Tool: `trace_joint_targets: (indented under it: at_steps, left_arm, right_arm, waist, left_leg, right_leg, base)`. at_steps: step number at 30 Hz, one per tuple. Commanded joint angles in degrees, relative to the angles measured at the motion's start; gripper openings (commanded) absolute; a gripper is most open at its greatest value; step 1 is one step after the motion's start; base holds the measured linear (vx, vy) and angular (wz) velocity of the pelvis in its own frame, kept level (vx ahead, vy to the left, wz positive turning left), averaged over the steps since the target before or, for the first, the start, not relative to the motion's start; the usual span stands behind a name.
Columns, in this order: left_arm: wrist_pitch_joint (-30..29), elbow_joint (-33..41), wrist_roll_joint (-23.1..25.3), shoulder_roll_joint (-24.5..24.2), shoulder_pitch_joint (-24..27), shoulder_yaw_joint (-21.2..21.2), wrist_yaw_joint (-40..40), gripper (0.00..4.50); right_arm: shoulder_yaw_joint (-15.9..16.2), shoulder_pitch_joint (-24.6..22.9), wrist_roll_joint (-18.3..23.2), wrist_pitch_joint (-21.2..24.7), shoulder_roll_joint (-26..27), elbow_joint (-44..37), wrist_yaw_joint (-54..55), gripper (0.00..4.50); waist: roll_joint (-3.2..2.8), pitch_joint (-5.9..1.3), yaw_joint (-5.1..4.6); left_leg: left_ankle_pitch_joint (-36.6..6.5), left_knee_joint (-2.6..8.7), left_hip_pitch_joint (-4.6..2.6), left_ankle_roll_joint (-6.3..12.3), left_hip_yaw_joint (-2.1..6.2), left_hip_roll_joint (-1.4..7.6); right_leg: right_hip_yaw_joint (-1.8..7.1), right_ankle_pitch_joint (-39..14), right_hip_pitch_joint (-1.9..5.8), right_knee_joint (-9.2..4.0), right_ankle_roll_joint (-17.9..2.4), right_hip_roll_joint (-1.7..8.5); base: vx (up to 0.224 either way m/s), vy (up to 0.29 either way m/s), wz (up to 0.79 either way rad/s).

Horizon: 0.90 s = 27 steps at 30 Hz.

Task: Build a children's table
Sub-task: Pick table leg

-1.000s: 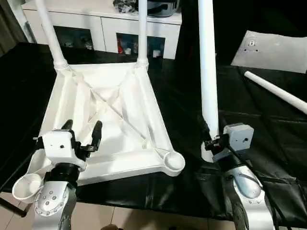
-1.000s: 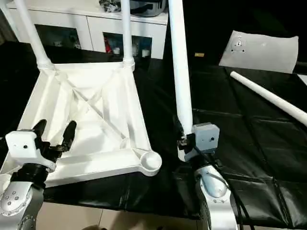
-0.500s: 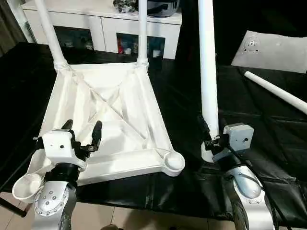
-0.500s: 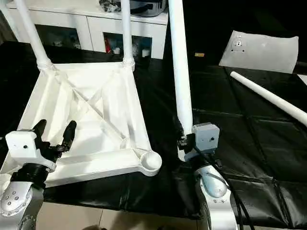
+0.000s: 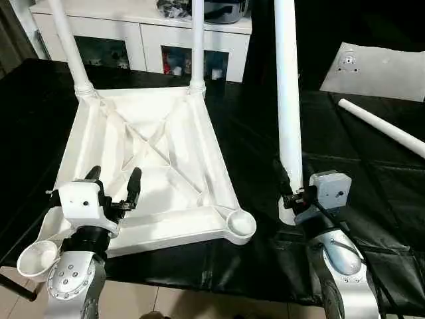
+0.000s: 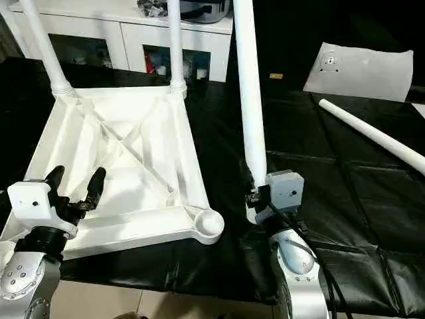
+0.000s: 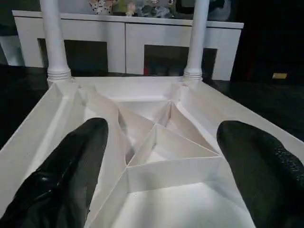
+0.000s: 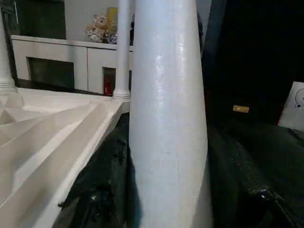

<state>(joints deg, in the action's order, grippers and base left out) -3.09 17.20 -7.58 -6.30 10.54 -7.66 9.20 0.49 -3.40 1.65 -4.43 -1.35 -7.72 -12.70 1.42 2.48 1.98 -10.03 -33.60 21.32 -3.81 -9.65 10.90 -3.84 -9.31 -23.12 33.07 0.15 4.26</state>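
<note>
over tabletop [image 5: 156, 153], left tool [image 5: 114, 181] spread wide, empty; right tool [image 5: 287, 194] grips upright leg [image 5: 288, 100].

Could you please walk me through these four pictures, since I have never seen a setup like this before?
This is a humanoid robot with two silver arms, each ending in two black fingers. The two wide pictures come from cameras in its head, looking down over its forearms. The other two come from cameras on its wrists, looking along its fingers.

On the black-covered work surface lies the white plastic square tabletop, upside down, ribs facing up. Two white tube legs already stand in its far corner sockets; the near round socket is vacant.

The right gripper is shut on a third white tapered leg, holding it upright beside the tabletop. The left gripper hovers open over the tabletop's near edge. A fourth white leg lies to the right, near a flat white panel.
</note>
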Motion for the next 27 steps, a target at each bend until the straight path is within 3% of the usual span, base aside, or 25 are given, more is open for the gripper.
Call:
trace_joint_targets:
  at_steps: [1,27]
  left_arm:
    - [0.53,-0.29,0.0,-0.02,-0.43,0.1,-0.01,4.09]
    - [0.53,-0.29,0.0,-0.02,-0.43,0.1,-0.01,4.09]
  right_arm:
    - [-0.05,0.51,0.46,0.36,-0.26,0.05,0.14,1.85]
    - [-0.05,0.51,0.46,0.36,-0.26,0.05,0.14,1.85]
  waist:
    - [-0.4,-2.29,0.13]
    - [-0.38,-2.38,0.25]
  left_leg:
    - [-27.57,4.87,-0.72,0.04,1.09,1.72]
    - [-26.93,4.84,-0.75,0.19,1.05,1.77]
  right_leg:
    - [2.12,-28.76,1.06,-5.29,-1.13,2.68]
    - [2.17,-27.59,1.23,-5.08,-1.58,2.71]
  base:
    - [0.0,0.0,0.0]
    - [0.0,0.0,0.0]
